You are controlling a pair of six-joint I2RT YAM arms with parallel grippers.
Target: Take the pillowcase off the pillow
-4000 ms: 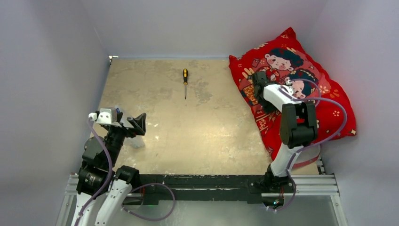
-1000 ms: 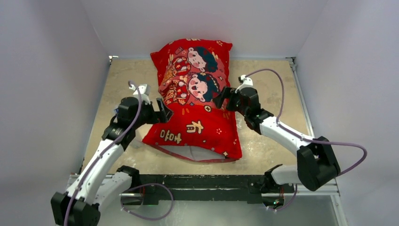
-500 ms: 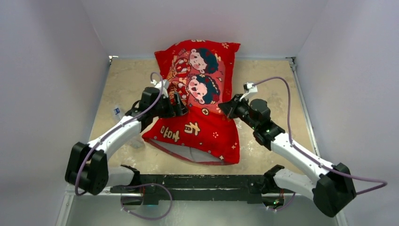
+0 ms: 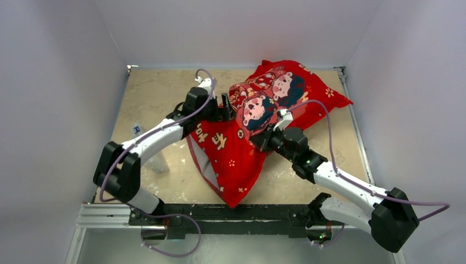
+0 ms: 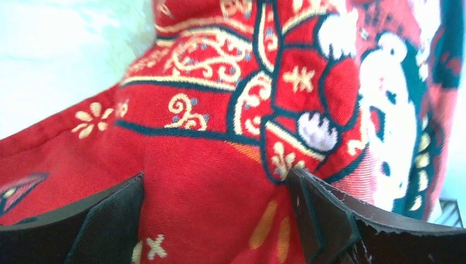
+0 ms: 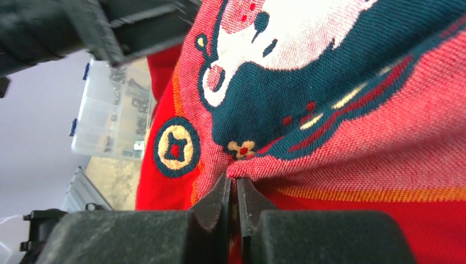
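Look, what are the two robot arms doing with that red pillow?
They are trying to pull the red pillowcase off a pillow on the table. The right gripper is pinched shut on a fold of the pillowcase. The left gripper is open, its jaws on either side of a bulge of cloth. The pillow is not out yet: only a white strip shows at the case's open end.

— How does the left arm sit?
— It reaches forward and slants inward toward the middle. The left gripper [image 4: 224, 108] points right, its fingers [image 5: 110, 220] spread wide, with the pillowcase [image 4: 231, 159] bulging between them.
— And the right arm?
— Its forearm runs low, forward and to the left. The right gripper [image 4: 259, 143] has its fingers [image 6: 217, 201] pressed together, pinching a fold of that cover.
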